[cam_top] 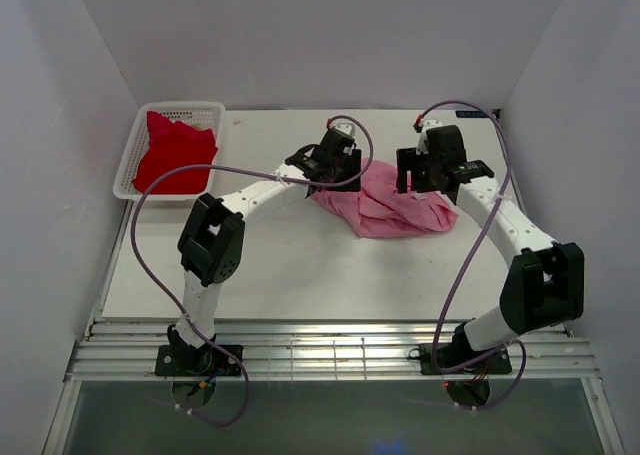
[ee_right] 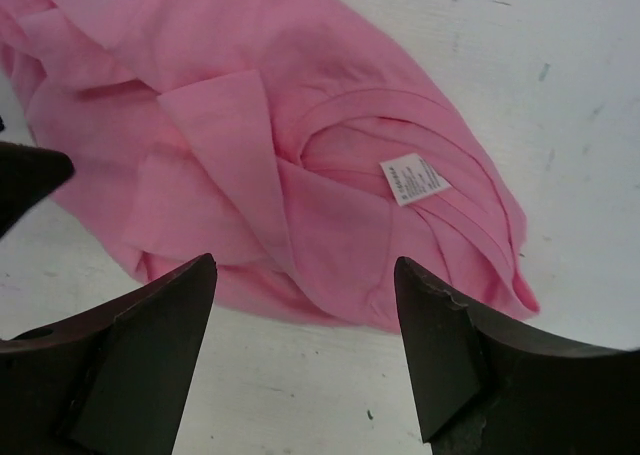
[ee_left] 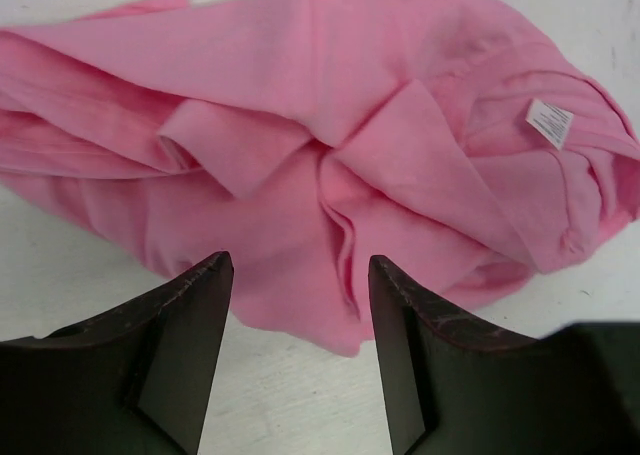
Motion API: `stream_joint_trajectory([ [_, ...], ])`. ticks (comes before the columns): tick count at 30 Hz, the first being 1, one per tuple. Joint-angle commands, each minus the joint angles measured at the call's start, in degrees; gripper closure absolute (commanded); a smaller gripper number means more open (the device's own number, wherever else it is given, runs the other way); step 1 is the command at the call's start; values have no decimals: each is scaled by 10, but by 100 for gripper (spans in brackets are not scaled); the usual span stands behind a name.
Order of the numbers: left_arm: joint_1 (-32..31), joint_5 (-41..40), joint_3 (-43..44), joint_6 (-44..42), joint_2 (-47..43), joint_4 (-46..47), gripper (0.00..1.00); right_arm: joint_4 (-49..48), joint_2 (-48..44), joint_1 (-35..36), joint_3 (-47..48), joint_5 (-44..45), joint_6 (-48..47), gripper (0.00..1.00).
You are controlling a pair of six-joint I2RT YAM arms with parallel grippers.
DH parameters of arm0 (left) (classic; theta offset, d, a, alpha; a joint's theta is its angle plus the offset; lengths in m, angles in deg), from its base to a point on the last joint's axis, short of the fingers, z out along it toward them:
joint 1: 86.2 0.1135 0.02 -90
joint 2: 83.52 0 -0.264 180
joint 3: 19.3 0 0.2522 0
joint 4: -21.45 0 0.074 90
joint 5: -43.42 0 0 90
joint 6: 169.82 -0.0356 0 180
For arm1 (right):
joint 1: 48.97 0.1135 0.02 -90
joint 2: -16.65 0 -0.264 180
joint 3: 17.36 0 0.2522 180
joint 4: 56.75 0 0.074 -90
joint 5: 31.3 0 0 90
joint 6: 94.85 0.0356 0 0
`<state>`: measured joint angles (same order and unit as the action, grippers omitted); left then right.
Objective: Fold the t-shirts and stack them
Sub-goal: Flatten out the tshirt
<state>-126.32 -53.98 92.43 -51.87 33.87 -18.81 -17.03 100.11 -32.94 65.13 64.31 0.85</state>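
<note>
Red t-shirt (cam_top: pixel 172 155) in basket (cam_top: pixel 185 107) shows only from overhead.

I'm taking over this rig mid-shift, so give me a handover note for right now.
Left gripper: open, empty, at the pink t-shirt's edge.
Right gripper: open, empty, by the same shirt, near its neck label.
Pink t-shirt: crumpled heap on the table. Red t-shirt: bunched in the white basket, far left corner.
Done: nothing folded or stacked.
Left to do: fold both, stack them.
</note>
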Motion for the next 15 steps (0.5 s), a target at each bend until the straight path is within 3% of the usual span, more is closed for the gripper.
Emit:
stream_joint_trajectory([
  [1,-23,33,11,-8,-6,25,33,-61,47,1,20,-104,-30,23],
  [10,-26,11,46,6,56,-23,37,-79,151,2,47,-188,-17,28],
  [15,-26,-30,39,9,59,-43,39,-100,138,22,37,-210,-15,30],
])
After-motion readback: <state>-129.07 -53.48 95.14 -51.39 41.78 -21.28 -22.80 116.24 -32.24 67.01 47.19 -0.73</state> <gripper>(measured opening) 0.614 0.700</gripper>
